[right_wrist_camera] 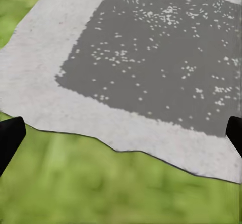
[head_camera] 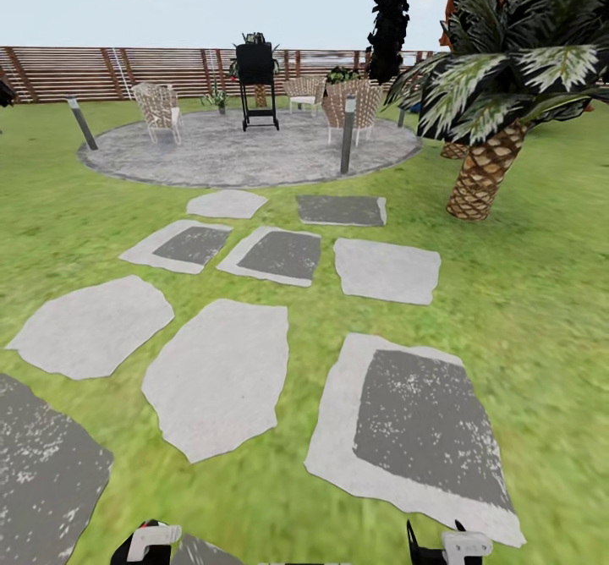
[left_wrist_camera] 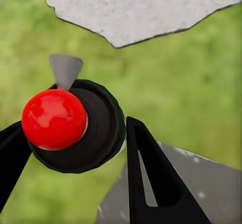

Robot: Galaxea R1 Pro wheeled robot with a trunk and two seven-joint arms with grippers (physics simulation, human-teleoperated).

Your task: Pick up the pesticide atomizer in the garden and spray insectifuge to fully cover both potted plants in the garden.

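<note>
I am on the garden lawn (head_camera: pixel 524 294), facing a path of grey stepping stones (head_camera: pixel 218 375) that leads to round mottled paving (head_camera: pixel 220 155). The pesticide atomizer is in my left gripper. A small potted plant (head_camera: pixel 218 96) stands far off on the paving, too small to identify. My left gripper (left_wrist_camera: pixel 75 123) is closed around the atomizer; between its black fingers (left_wrist_camera: pixel 151 183) sits a black round part with a red ball (left_wrist_camera: pixel 53 118). My right gripper (right_wrist_camera: pixel 123 128) is open and empty above a dark-centred stone (right_wrist_camera: pixel 151 58). Both grippers (head_camera: pixel 148 545) (head_camera: pixel 448 545) hang low at the head view's bottom edge.
On the paving stand wicker chairs (head_camera: pixel 159 108) (head_camera: pixel 353 101), a black stand (head_camera: pixel 256 83) and short grey posts (head_camera: pixel 347 134) (head_camera: pixel 82 123). A palm (head_camera: pixel 486 159) rises at the right. A brown slat fence (head_camera: pixel 101 70) closes the back.
</note>
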